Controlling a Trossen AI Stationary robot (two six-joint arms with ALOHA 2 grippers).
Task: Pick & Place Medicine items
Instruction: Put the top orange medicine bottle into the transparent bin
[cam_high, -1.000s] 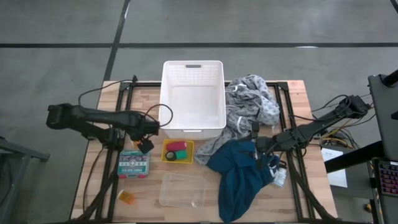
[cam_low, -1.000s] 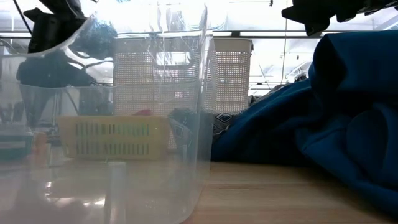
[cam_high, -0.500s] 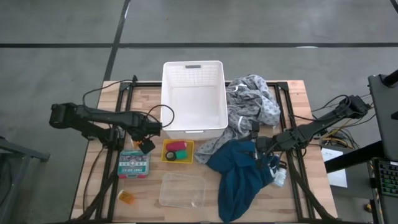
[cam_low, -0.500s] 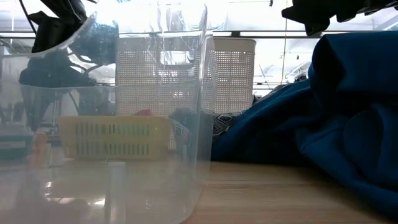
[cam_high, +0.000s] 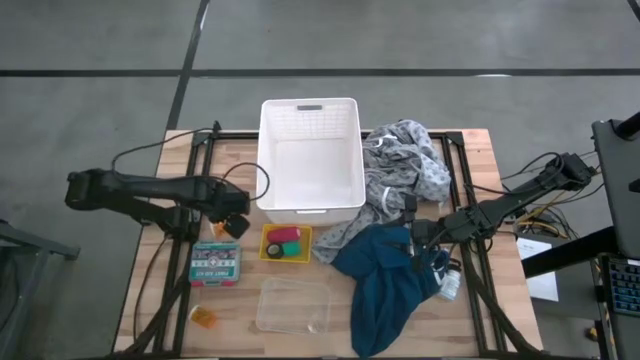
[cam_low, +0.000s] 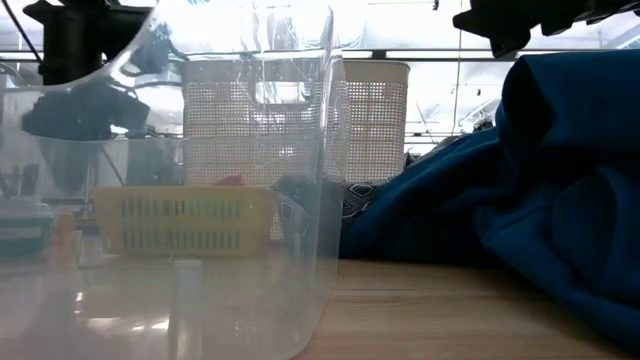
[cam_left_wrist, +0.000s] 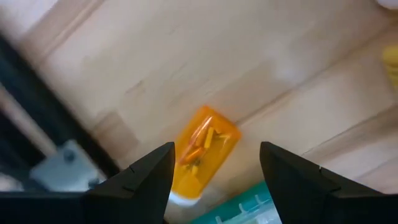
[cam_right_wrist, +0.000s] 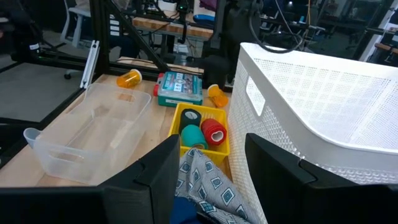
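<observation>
Here the left gripper (cam_left_wrist: 214, 168) hangs, jaws parted and empty, above an orange pill bottle (cam_left_wrist: 200, 149).

An orange pill bottle (cam_left_wrist: 202, 149) lies on its side below my left hand (cam_left_wrist: 214, 180), untouched. Another orange bottle (cam_high: 204, 318) lies near the bench's front left corner. Rolls (cam_high: 288, 242) fill the yellow tray (cam_high: 270, 251).
</observation>
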